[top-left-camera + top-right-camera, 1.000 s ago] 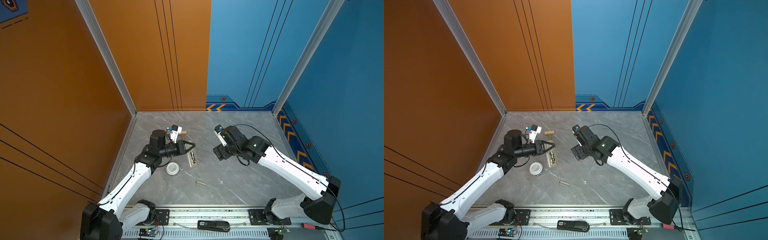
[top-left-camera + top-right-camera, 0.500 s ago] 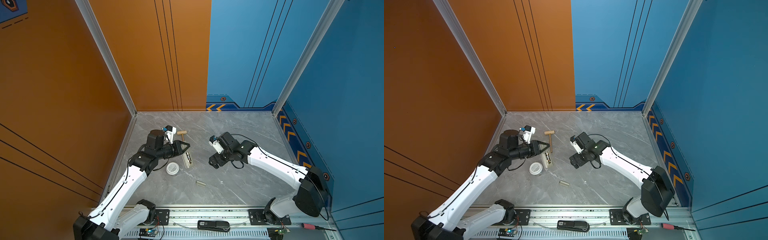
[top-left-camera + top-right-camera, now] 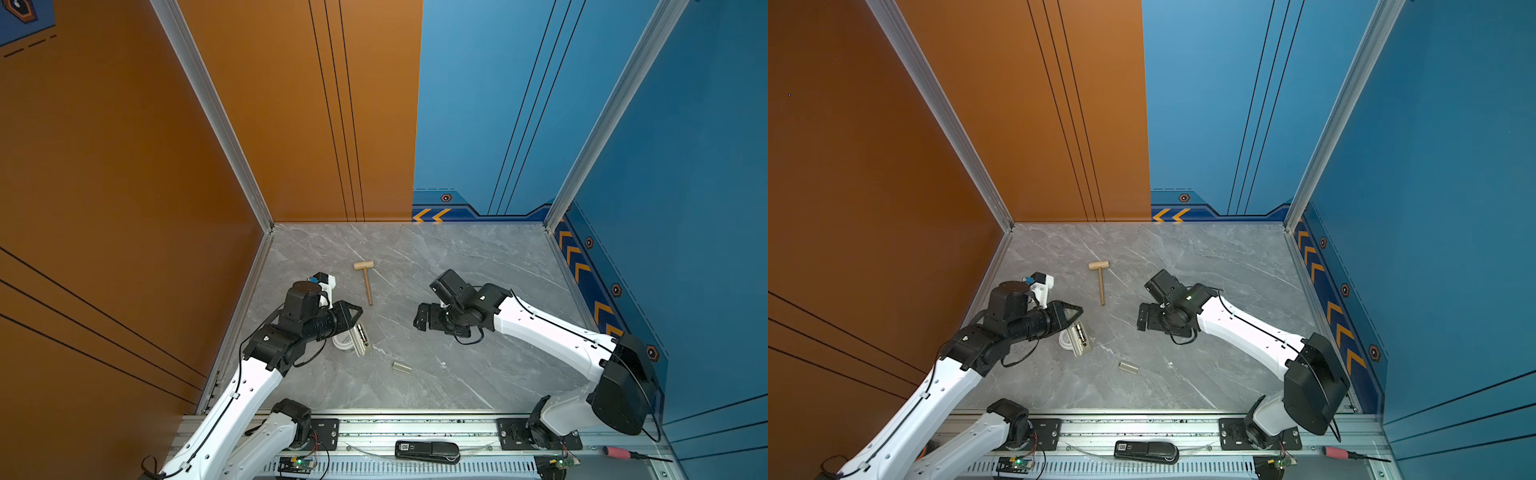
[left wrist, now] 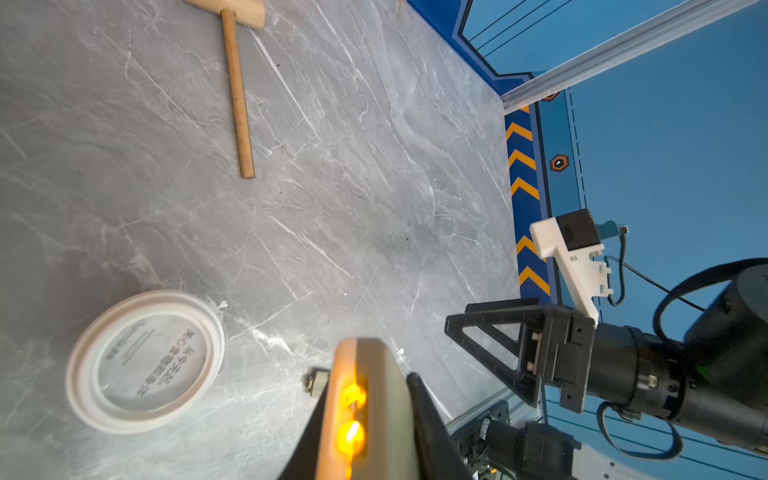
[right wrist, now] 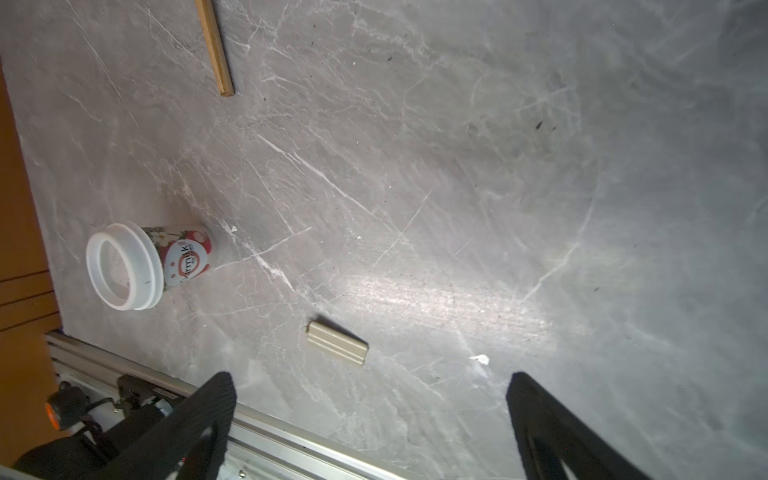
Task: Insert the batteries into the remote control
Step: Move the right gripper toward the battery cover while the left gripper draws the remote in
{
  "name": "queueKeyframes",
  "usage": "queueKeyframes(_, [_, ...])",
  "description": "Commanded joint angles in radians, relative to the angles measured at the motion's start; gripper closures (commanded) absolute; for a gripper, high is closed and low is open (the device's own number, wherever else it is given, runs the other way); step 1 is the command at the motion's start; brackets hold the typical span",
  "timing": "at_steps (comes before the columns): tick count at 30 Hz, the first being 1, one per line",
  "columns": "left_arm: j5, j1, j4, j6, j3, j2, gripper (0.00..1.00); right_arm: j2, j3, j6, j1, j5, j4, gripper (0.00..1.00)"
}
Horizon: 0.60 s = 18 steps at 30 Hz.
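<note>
Beige-backed slim rectangular remote control (image 3: pixel 362 341) is pinched by the left gripper (image 4: pixel 368 390), two gold-ended black batteries (image 4: pixel 352 417) seated inside. Next, the small beige cover piece (image 5: pixel 337 344) should be taken by the spread right gripper (image 5: pixel 370 378).

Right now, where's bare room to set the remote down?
Free: grey marble tabletop between wooden mallet and back wall; front stretch right of small beige cover piece. Crowded: around white lidded cup beside the beige remote control in the left gripper.
</note>
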Motion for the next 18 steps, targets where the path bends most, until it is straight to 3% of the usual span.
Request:
queueKeyframes(1, [0.007, 0.016, -0.034, 0.056, -0.01, -0.066, 1.0, -0.005, -0.015, 0.326, 0.079, 0.094, 0.037, 0.0])
queueKeyframes(7, [0.031, 0.035, -0.072, 0.116, 0.008, -0.118, 1.0, 0.059, -0.128, 0.709, 0.224, 0.107, 0.255, 0.0])
queueKeyframes(18, [0.1, 0.076, -0.091, 0.165, -0.011, -0.125, 1.0, 0.216, -0.105, 0.831, 0.275, 0.008, 0.362, 0.0])
